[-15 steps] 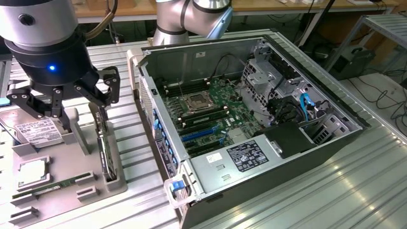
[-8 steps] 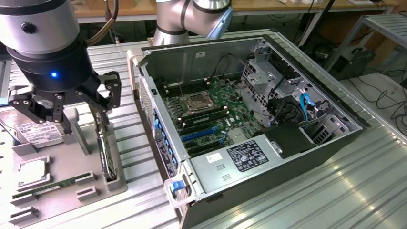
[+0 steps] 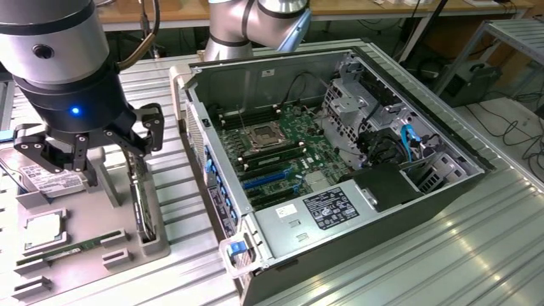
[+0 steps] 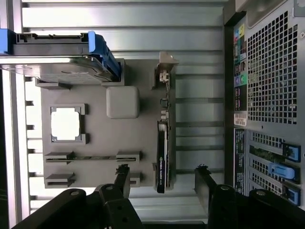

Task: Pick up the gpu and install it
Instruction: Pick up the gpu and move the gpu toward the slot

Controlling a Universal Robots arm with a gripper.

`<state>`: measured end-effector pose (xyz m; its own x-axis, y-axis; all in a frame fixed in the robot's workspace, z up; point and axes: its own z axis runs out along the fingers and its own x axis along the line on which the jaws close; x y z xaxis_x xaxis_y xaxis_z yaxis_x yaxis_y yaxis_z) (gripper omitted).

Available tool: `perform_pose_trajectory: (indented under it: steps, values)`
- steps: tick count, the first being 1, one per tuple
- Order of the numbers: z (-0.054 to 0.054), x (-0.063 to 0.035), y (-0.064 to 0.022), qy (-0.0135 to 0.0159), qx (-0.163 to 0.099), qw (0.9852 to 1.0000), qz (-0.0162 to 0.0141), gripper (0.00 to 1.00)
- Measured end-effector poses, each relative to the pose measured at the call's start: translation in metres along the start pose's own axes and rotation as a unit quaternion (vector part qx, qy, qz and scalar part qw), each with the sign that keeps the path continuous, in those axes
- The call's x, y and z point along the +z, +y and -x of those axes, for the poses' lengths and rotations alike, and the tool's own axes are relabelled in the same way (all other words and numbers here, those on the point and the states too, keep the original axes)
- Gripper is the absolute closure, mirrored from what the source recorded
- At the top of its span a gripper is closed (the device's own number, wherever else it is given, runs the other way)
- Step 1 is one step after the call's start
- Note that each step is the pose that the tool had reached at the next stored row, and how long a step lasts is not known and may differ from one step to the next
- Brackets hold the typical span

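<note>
Black gpu edgewise (seemingly), lengthwise beside case

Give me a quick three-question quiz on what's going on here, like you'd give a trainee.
1. True or false: the pincer is shut on the gpu.
2. Where is the gpu? A: plugged into the motherboard. B: standing on edge in the grey holder. C: lying flat on the metal table.
3. Fill in: in the exterior view, the open computer case sits on the view's ____.
Key: 1 false; its fingers stand open on either side of the card. 2 B. 3 right.
</note>
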<state>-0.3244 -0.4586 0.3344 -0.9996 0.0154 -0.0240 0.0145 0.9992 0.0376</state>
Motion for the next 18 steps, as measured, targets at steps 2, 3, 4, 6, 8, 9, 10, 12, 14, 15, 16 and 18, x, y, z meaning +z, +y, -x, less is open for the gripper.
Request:
perform_pose_trajectory:
  steps: [2,3,4,6,8,9,10,12,14,15,16,18]
  values:
    - [0.0,0.0008,-0.0007,0.0001,0.0,1.0,-0.0001,0.34]
    - [0.0,0.0013,-0.0012,0.0001,0.0,1.0,-0.0001,0.34]
    - [0.0,0.0023,-0.0015,0.0001,-0.001,1.0,0.0,0.34]
    - [0.0,0.0054,-0.0017,0.0001,-0.001,1.0,-0.0005,0.34]
    - [0.0,0.009,-0.001,0.0001,-0.001,1.0,-0.0012,0.34]
    - [0.0,0.0109,0.0001,0.0001,-0.001,1.0,-0.0013,0.34]
    - [0.0,0.0129,0.0019,0.0001,-0.001,1.0,-0.0016,0.34]
    - [0.0,0.0168,0.0064,0.0001,-0.001,1.0,-0.0026,0.34]
    - [-0.001,0.0209,0.0091,-0.0001,-0.001,1.0,-0.0034,0.34]
    - [-0.001,0.0236,0.0102,0.0,-0.001,1.0,-0.0036,0.34]
    - [-0.001,0.0251,0.0105,0.0001,-0.001,1.0,-0.0037,0.34]
    - [-0.001,0.0297,0.0109,0.0,-0.001,1.0,-0.0041,0.34]
